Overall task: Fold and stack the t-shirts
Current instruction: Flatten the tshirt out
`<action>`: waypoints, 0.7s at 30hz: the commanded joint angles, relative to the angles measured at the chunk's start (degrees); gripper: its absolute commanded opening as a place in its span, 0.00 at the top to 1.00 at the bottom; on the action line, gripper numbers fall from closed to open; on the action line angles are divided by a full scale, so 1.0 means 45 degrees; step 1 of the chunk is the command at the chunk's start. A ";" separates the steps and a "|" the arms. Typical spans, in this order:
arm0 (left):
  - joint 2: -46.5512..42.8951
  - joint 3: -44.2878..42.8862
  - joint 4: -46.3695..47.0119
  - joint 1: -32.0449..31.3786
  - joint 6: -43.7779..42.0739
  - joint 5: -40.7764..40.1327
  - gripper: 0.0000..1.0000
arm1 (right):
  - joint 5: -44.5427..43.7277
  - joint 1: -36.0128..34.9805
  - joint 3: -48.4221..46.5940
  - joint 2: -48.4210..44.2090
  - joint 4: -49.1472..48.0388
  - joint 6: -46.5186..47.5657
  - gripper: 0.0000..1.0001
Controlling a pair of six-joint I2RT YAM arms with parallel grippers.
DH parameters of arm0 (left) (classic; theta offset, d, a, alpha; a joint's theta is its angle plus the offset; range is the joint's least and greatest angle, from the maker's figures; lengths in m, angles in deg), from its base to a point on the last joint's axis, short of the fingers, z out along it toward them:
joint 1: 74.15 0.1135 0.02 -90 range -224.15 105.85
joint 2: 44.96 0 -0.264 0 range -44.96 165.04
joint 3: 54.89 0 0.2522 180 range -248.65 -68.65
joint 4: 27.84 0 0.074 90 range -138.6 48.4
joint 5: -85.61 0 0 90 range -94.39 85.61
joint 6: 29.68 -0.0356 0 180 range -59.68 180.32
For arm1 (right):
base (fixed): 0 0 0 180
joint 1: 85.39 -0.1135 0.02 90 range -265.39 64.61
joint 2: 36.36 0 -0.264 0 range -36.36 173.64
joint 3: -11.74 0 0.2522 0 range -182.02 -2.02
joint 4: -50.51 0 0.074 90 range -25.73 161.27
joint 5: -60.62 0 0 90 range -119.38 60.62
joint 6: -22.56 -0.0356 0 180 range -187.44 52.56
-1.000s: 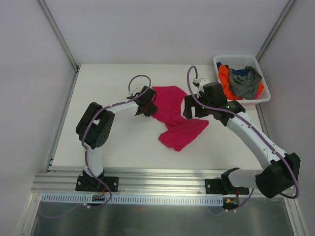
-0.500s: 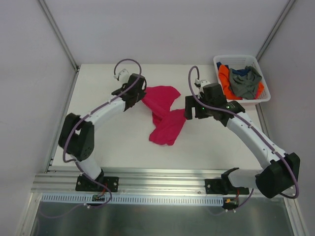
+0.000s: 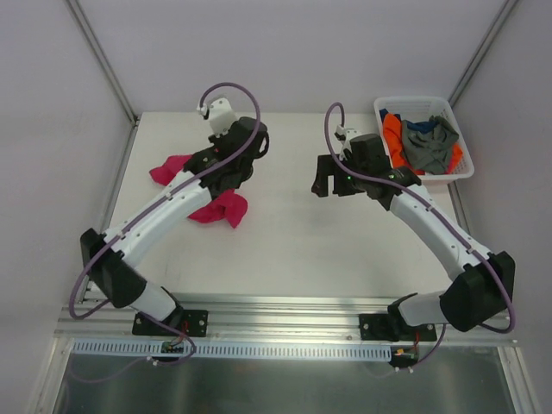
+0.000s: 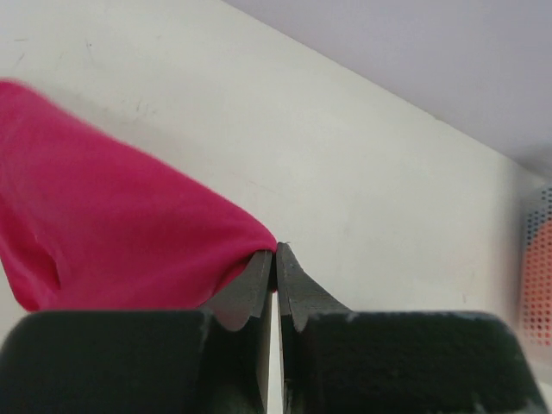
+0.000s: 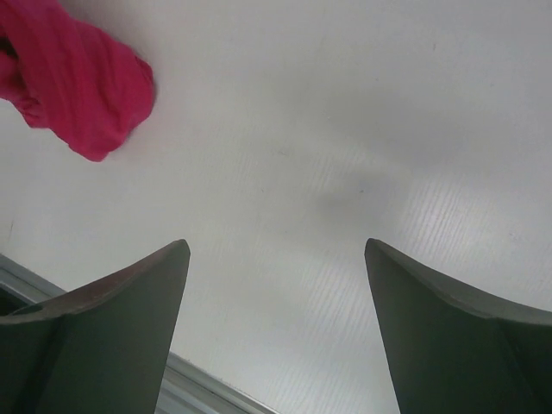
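The top camera looks down from behind my bases over the whole table [image 3: 293, 241]; both close wrist cameras share the pink t-shirt [image 4: 103, 233].

A robotics lab test cell, not a home or shop. A plain white flat tabletop [image 3: 293, 250] is boxed in by blank pale wall panels [image 3: 285, 52] set between grey metal frame struts [image 3: 102, 60]. Two white-and-black jointed robot arms [image 3: 164, 216] are bolted by black base plates [image 3: 170, 322] to a ribbed aluminium rail [image 3: 285, 328], with looping purple cables [image 3: 228, 86] and a slotted white cable duct [image 3: 259, 349]. The crumpled orange, grey and dark blue t-shirts [image 3: 427, 142] sit in a white perforated plastic basket [image 3: 414, 100] (the only homely touch).
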 commanded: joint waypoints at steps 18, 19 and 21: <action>-0.3536 0.3265 -0.4090 0.4426 0.2099 0.4122 1.00 | 0.0876 -0.3604 -0.3195 0.6918 -0.4861 0.2945 0.16; -0.3673 0.3461 -0.4109 0.4446 0.2022 0.4083 1.00 | 0.0623 -0.3604 -0.3351 0.7191 -0.4881 0.3043 0.16; -0.3928 0.3755 -0.4109 0.4465 0.1748 0.4102 1.00 | -0.0276 -0.3624 -0.4012 0.7797 -0.4784 0.3083 0.17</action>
